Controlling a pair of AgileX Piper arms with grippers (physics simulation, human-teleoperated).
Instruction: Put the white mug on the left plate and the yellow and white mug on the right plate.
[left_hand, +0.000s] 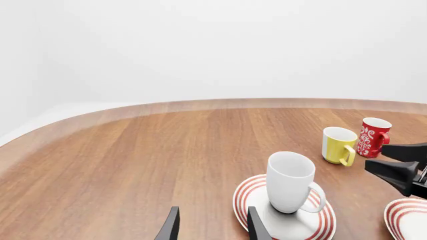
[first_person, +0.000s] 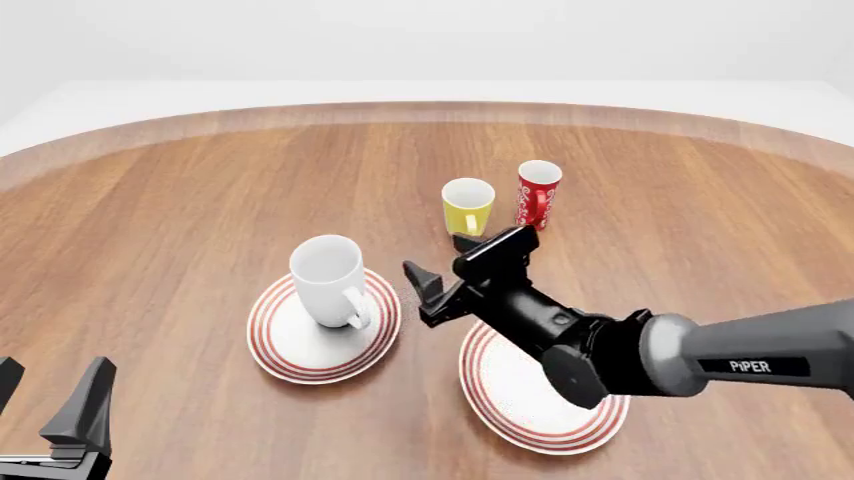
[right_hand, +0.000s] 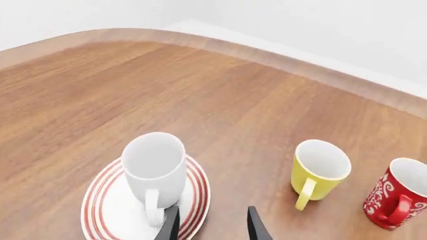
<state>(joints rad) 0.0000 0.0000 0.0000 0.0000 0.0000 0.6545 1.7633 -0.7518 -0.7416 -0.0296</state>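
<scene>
The white mug stands upright on the left plate, handle toward the front; it also shows in the left wrist view and the right wrist view. The yellow and white mug stands on the table behind the plates, also in the right wrist view. The right plate lies bare under the right arm. My right gripper is open and empty, above the table between the white mug and the yellow mug. My left gripper is open and empty at the front left.
A slim red mug with white marks stands just right of the yellow and white mug. The wooden table's curved far edge runs across the back. The right arm stretches over the right plate.
</scene>
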